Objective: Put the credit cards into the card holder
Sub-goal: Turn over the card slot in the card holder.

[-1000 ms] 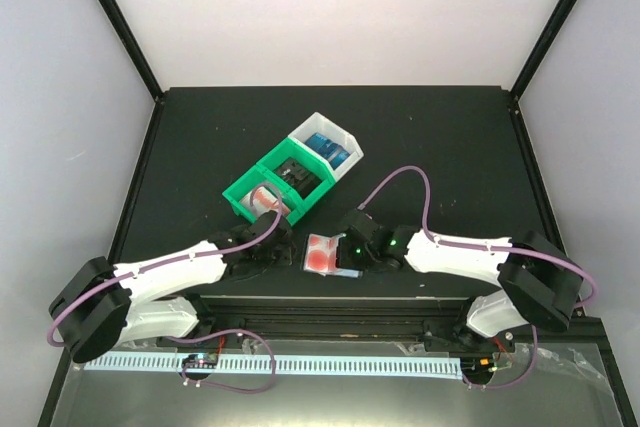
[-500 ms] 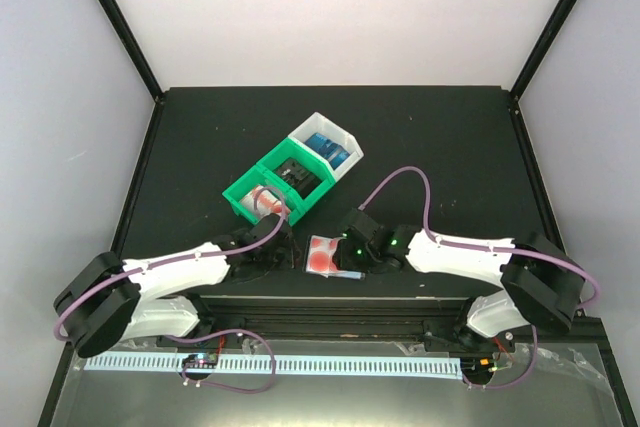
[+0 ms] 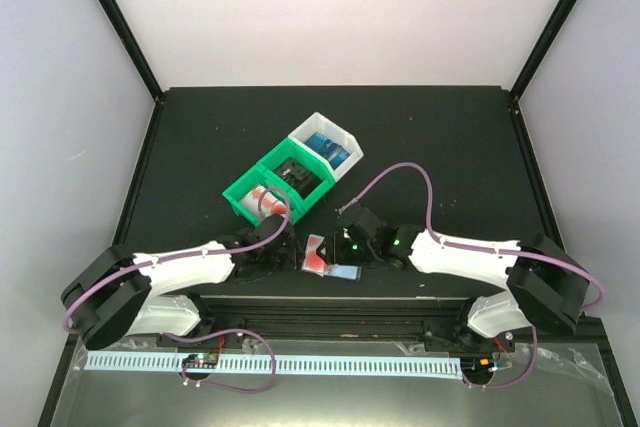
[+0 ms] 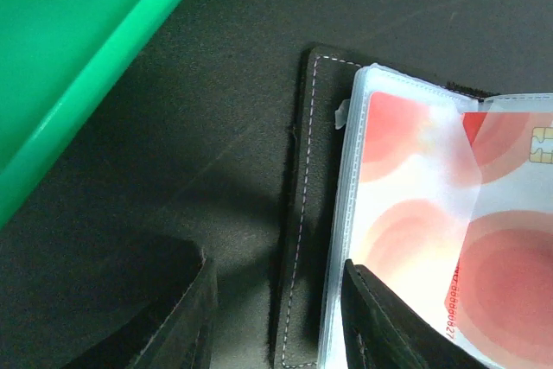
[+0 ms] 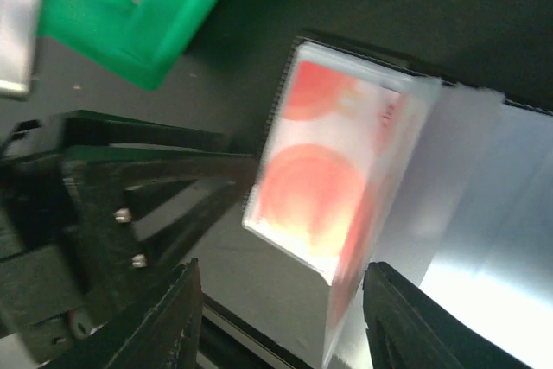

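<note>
Near the front edge of the counter [image 3: 450,147] lies one open card holder [image 3: 322,253], between the two arms. There are two tools. The left tool [image 3: 290,252] is at the holder's left side and the right tool [image 3: 345,245] is at its right side, so the holder is hemmed in on both sides. A thin strip of counter lies between the holder and the green bin [image 3: 232,192].

There are two bins, joined together: the green one and a white one [image 3: 318,119] behind it. The white bin holds blue cards [image 3: 330,147]. The green bin holds a red and white card [image 3: 262,199] in its near part and dark things, too small to tell, in its far part.

The left wrist view shows what the top view does not. The left tool's fingers are apart, with the holder's black stitched edge between them. A red and white card sits in a clear sleeve inside the holder.

The right wrist view is blurred. It shows the right tool's fingers apart too, with a sleeve page standing up between them, and the left tool close by at the holder's other side.
</note>
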